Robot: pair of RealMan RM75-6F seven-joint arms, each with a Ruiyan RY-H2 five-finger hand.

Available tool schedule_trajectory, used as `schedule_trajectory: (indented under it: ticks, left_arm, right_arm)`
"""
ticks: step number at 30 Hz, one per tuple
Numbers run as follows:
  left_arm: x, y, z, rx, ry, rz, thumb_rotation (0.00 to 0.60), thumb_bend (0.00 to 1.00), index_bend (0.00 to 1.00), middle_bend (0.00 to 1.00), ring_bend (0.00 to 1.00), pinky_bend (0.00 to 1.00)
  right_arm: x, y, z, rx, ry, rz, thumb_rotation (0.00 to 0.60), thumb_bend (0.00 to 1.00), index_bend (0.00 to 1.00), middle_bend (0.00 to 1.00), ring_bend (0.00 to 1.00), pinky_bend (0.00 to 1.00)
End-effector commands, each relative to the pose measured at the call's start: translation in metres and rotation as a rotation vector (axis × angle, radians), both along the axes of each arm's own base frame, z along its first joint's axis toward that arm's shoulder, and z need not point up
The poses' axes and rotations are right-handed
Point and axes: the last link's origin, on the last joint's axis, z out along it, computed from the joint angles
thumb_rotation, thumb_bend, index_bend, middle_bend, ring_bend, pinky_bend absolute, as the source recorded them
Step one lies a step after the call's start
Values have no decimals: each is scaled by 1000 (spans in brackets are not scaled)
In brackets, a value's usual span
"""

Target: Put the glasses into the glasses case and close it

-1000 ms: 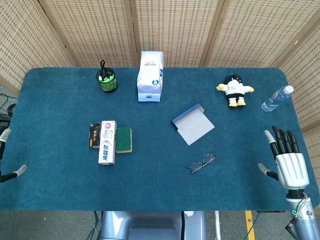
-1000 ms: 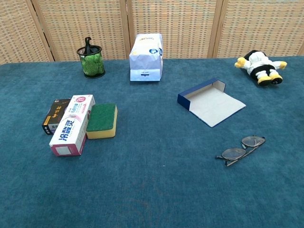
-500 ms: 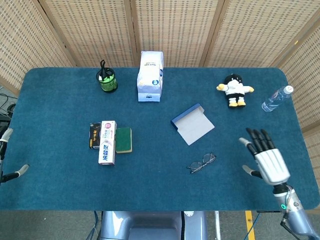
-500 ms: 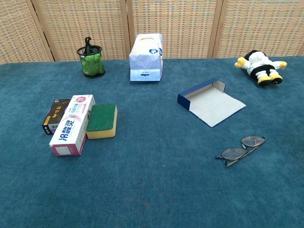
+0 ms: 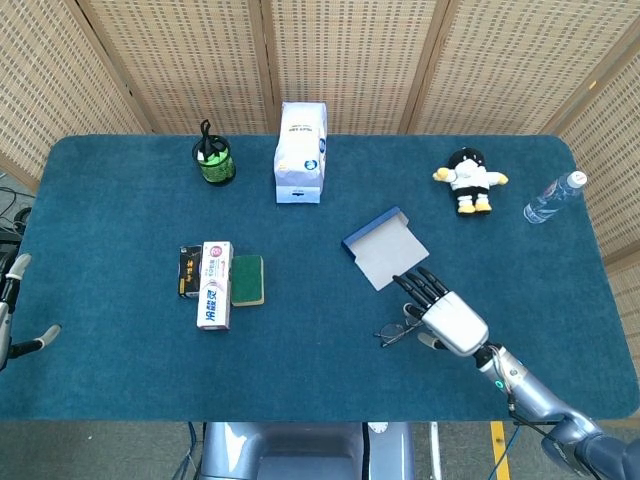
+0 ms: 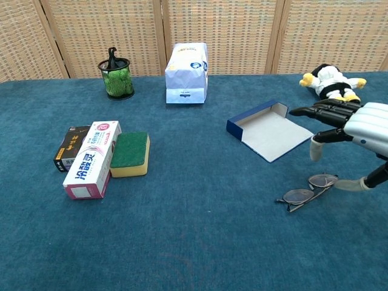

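Observation:
The glasses (image 6: 308,189) lie folded on the blue table, near the front right; in the head view the glasses (image 5: 392,331) are partly covered by my right hand. The blue glasses case (image 5: 385,247) (image 6: 268,130) lies open behind them, lid flat, nothing inside. My right hand (image 5: 447,312) (image 6: 351,124) hovers over the glasses, fingers spread and stretched toward the case, holding nothing. My left hand (image 5: 12,310) shows only as fingertips at the table's left edge, apart and holding nothing.
A plush toy (image 5: 468,180) and a water bottle (image 5: 553,197) sit at the back right. A white bag (image 5: 301,151) and a green-filled mesh cup (image 5: 212,159) stand at the back. Two boxes (image 5: 205,278) and a sponge (image 5: 247,280) lie at left.
My right hand has swept from the table's right edge leftward to above the glasses, entering the chest view. The glasses, case and left hand have not moved.

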Motion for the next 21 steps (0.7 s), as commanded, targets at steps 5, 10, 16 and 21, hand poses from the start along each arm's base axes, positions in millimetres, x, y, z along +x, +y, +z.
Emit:
schedule_trajectory:
  ticks: [5,10,16,21]
  left_arm:
    - [1,-1,-2,0,4,1,600,0,0,0,0,0]
    - [1,-1,-3,-3,7,2,600,0,0,0,0,0]
    - [2,-1,-4,-4,7,0,600,0,0,0,0,0]
    - [1,0,-5,-7,9,3,600,0,0,0,0,0]
  right_arm:
    - [-3,-4,-13,41,63,22,600,337,435,13,0,0]
    - [-3,-3,-15,48,65,31,600,337,435,15,0,0]
    - [-6,-2,-19,55,94,44,600,337,435,27,0,0]
    - [-6,-4,-21,35,129,80,600,337,438,37,0,0]
